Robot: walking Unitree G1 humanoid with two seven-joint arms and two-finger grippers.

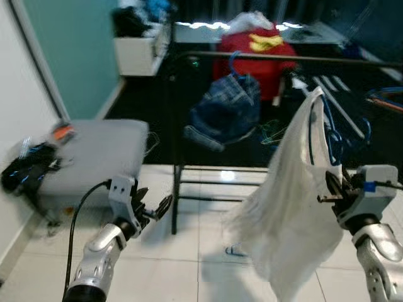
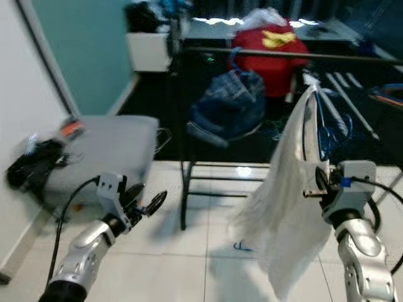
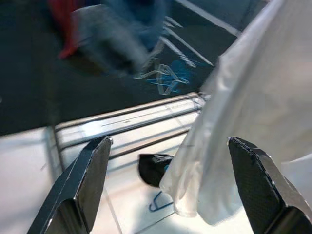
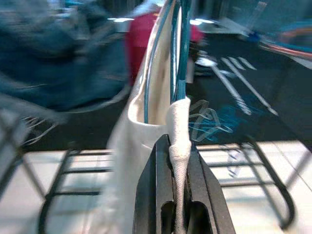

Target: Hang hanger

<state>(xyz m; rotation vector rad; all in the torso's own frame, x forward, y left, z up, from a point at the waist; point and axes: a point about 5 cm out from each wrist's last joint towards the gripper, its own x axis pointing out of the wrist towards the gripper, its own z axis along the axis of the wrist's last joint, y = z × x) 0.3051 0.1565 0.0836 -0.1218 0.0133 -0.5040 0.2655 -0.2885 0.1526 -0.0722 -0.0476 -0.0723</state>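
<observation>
Right pincer [image 1: 332,189] clamped on white garment [image 1: 286,207] w/ blue hanger [image 1: 329,135], held just below the rack rail [image 1: 264,58]. Left pincer [image 1: 154,211] spread apart, idle. Risk: grip on cloth only, so hanger may slip out before hooking.

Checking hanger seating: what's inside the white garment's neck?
A blue hanger runs inside the white garment, which the right gripper pinches. Cloth covers the hanger's lower part.
</observation>
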